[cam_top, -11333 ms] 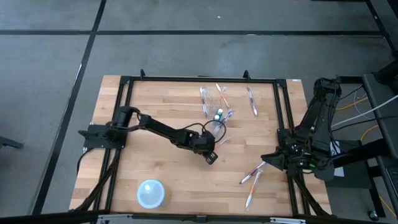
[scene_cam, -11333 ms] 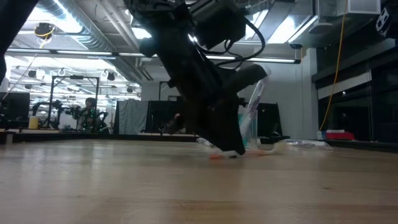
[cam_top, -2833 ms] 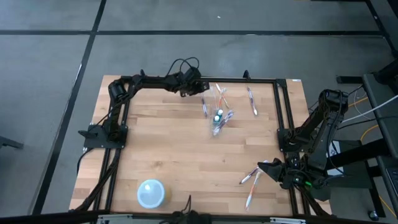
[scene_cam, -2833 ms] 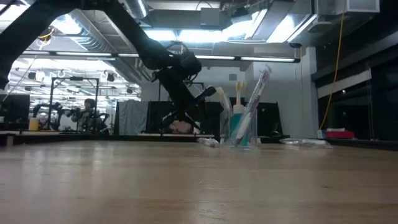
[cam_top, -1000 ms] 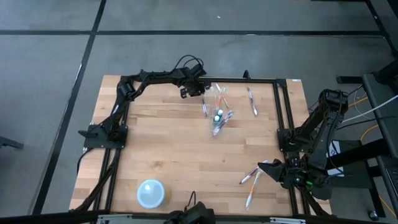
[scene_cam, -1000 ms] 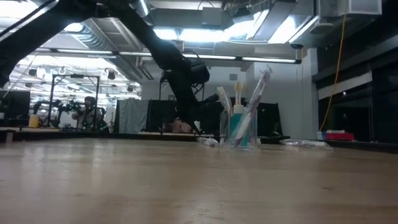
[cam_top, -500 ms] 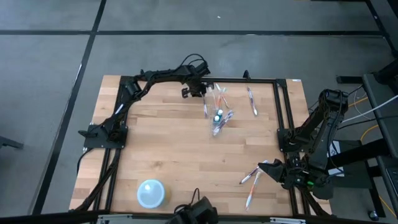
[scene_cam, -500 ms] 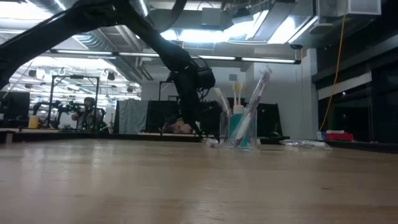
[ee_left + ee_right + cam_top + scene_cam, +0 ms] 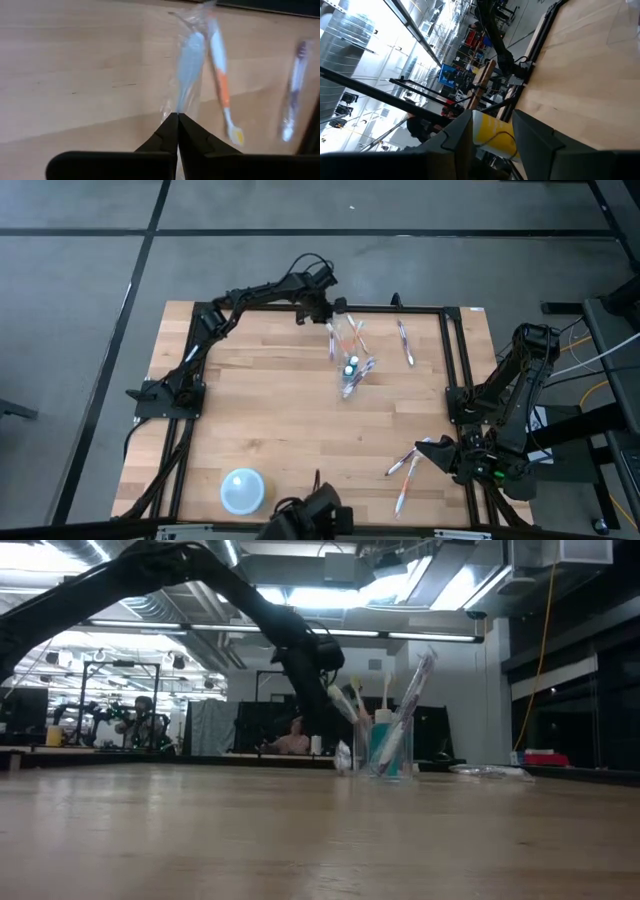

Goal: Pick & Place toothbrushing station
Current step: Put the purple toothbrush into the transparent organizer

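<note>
Two arms share this wooden table [image 9: 280,430]. Near the middle of the far edge, the left gripper [image 9: 328,316] has pinched tight on a wrapped toothbrush [image 9: 189,65], lifted just beside the clear cup [image 9: 350,376], which already holds brushes and the teal tube [image 9: 381,747]. This looks like the pick; next comes carrying it over the rim and releasing. Loose toothbrushes [image 9: 405,465] lie near the right gripper [image 9: 440,452], waiting with jaws apart. Beyond: a bright workshop.
</note>
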